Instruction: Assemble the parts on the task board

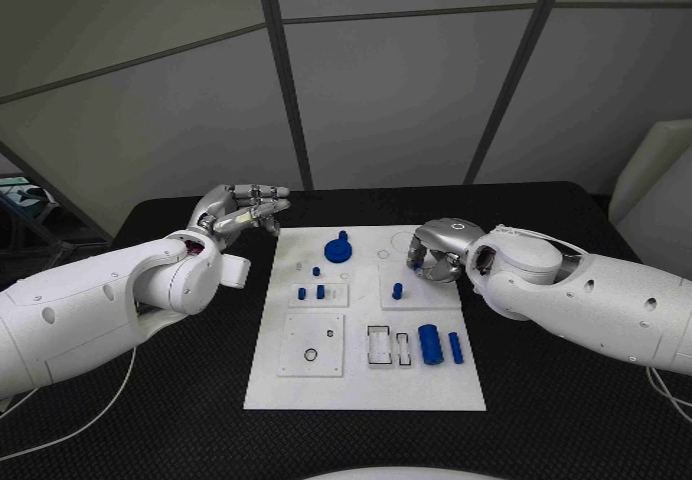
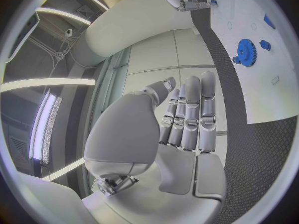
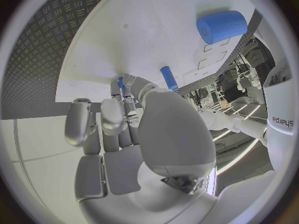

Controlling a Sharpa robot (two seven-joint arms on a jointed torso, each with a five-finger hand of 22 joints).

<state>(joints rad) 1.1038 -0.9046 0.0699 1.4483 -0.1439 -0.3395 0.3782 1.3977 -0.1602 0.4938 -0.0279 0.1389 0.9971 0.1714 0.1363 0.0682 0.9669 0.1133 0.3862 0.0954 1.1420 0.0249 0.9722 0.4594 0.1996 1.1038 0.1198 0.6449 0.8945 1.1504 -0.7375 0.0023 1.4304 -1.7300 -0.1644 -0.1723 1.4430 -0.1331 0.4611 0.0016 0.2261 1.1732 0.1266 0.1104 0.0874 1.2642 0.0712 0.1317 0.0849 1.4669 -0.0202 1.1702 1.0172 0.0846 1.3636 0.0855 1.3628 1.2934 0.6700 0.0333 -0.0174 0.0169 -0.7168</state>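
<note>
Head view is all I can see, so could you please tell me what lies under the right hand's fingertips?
Observer: The right wrist view shows a blue part at the fingertips of the right hand, close against the board. I cannot tell whether it is pinched.
Operator: Thank you. Is the left hand's palm hiding anything?
Observer: No. In the left wrist view the left hand has its fingers straight and its palm bare.
</note>
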